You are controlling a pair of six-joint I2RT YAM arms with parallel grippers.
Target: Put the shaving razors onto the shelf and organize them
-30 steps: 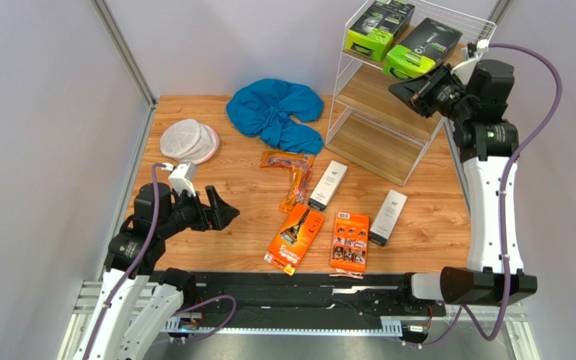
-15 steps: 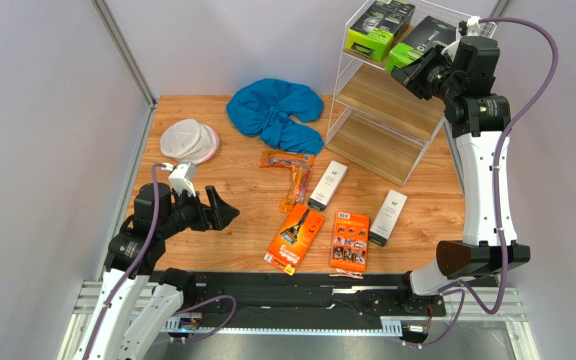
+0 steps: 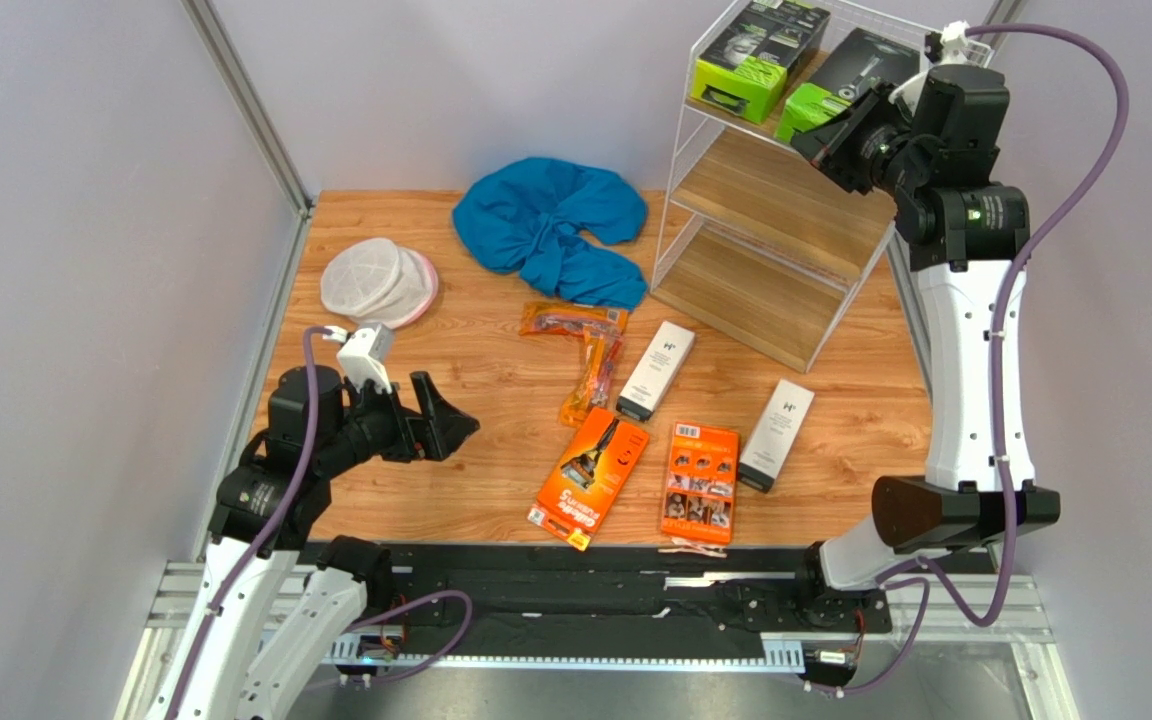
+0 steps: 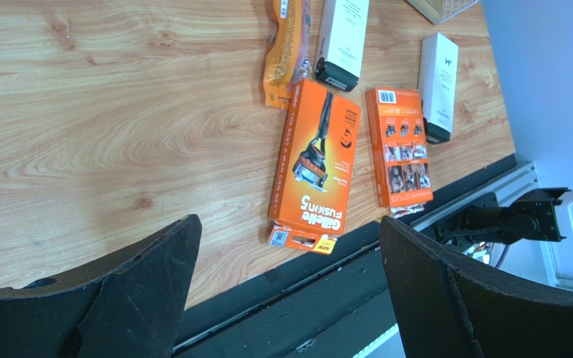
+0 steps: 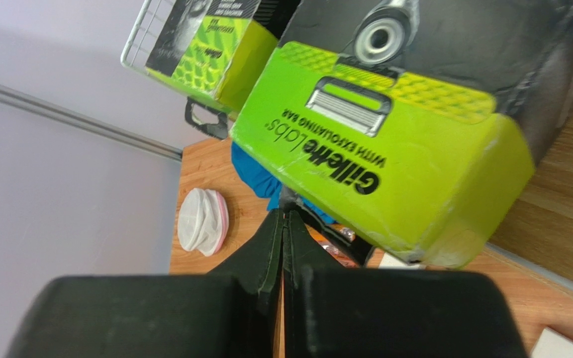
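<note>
Left gripper (image 3: 444, 425): fingers spread wide and empty, poised well above the table so the orange carton (image 4: 316, 160) lies just ahead, probably the next pickup. Right gripper (image 5: 282, 224): fingers pressed together, holding nothing, tips at the near edge of the lime-green box (image 5: 387, 149) on the top tier of the shelf (image 3: 755, 188), likely nudging it square with the second box (image 5: 207, 52) beyond

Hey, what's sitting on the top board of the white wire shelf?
Two lime-green-and-black razor packs lie there: the left box and the right box. The shut right gripper covers part of the right box's near end in the overhead view.
</note>
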